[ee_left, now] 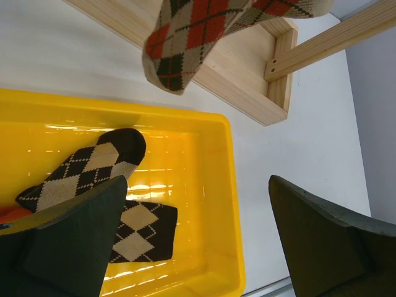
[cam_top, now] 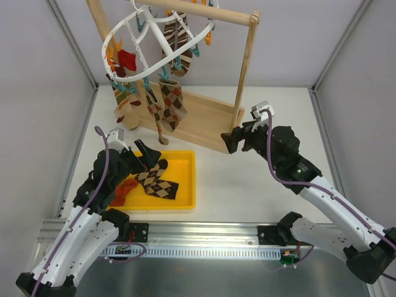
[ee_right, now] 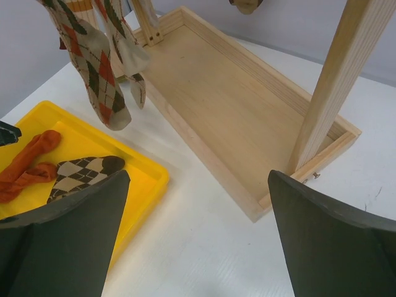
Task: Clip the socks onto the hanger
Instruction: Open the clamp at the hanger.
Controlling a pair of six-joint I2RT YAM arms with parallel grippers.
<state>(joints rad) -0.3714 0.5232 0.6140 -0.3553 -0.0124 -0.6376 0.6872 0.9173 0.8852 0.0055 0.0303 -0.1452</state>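
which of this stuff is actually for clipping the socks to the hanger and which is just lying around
For the job: orange-red sock in the yellow tray; pegged red sock, already up; loose argyle socks in the tray; hanging argyle socks, already up; white peg hanger.

Just lying about: the yellow tray itself; wooden stand.

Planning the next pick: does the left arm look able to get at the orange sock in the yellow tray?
Probably yes. The left gripper is open just above the yellow tray, and the orange sock lies beside the argyle sock, mostly uncovered.
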